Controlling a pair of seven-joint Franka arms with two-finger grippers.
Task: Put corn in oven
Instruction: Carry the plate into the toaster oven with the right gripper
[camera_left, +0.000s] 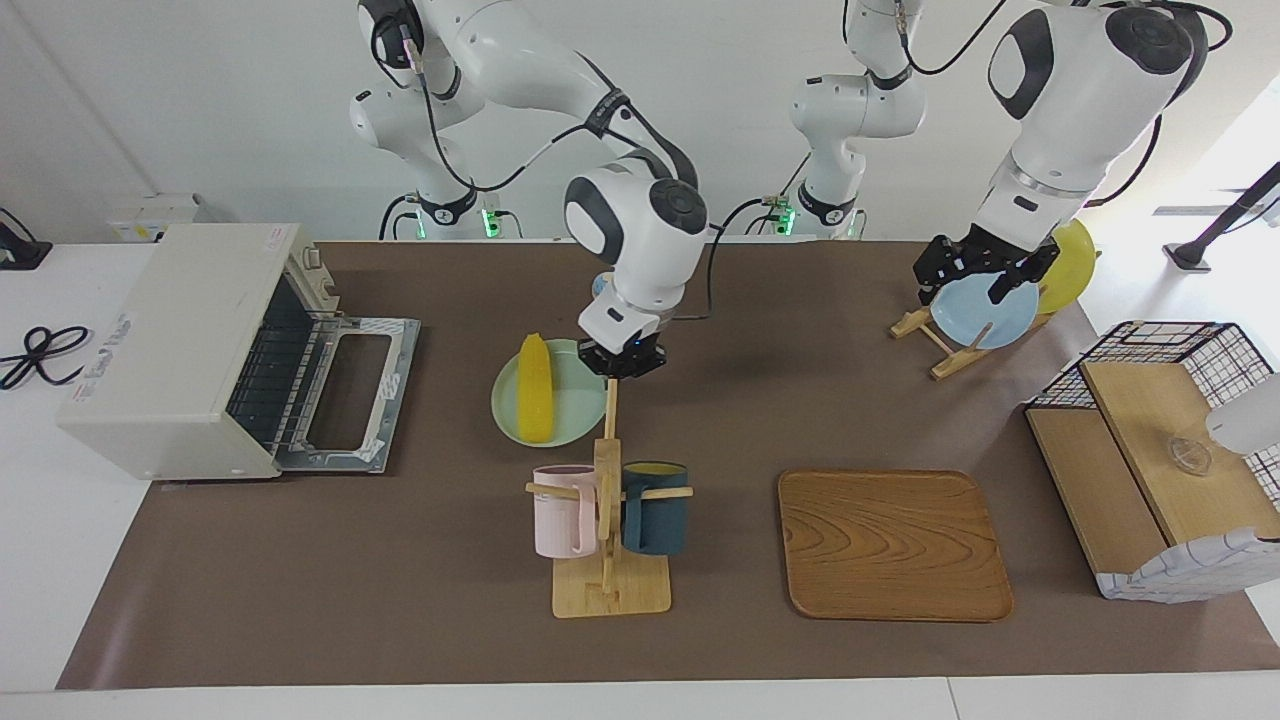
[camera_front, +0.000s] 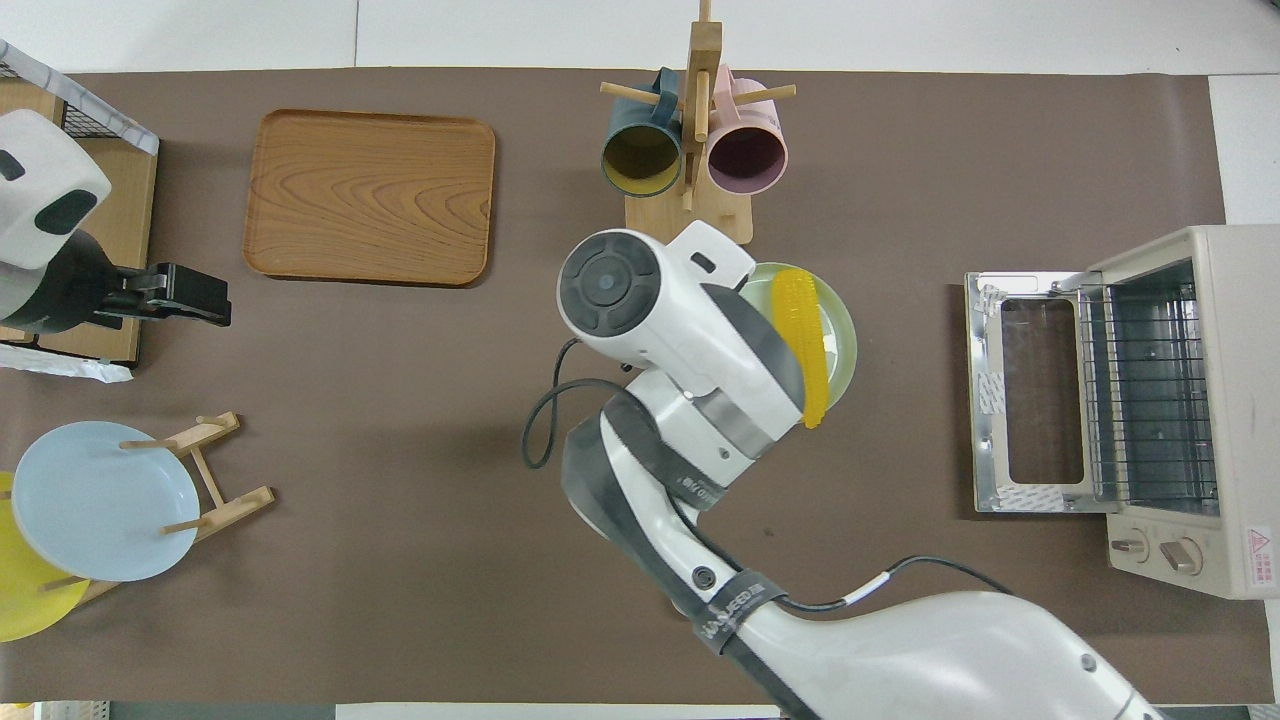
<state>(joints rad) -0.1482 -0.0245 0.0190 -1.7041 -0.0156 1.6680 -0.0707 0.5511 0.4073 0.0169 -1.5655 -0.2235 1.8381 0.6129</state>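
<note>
facing view: right gripper (camera_left: 622, 362) raised, at the rim of a pale green plate (camera_left: 570, 420), on the side toward the left arm's end; fingertips pressed together and apparently pinching the plate's edge, though the contact itself is hard to make out. corn (camera_left: 534, 388) lies lengthwise on the plate, one tip pointing toward the robots. the plate is held up above mid-table, nearer to the robots than the mug rack (camera_left: 608, 535), whose post crosses the gripper in this view. oven (camera_left: 190, 350) at the right arm's end of the table, door dropped flat, wire rack showing; well apart from the plate. left gripper (camera_left: 980, 268) up over the blue plate (camera_left: 985, 310) on its wooden stand, fingers spread, holding nothing. wooden tray (camera_left: 893, 545) and wire-framed shelf (camera_left: 1160, 470) toward the left arm's end.

overhead view: right arm's wrist covers the right gripper and part of the pale green plate (camera_front: 840, 330). corn (camera_front: 803, 340) lies on the plate's exposed part, toward the oven (camera_front: 1160, 410). left gripper (camera_front: 205, 298) spread, over bare table beside the shelf.
</note>
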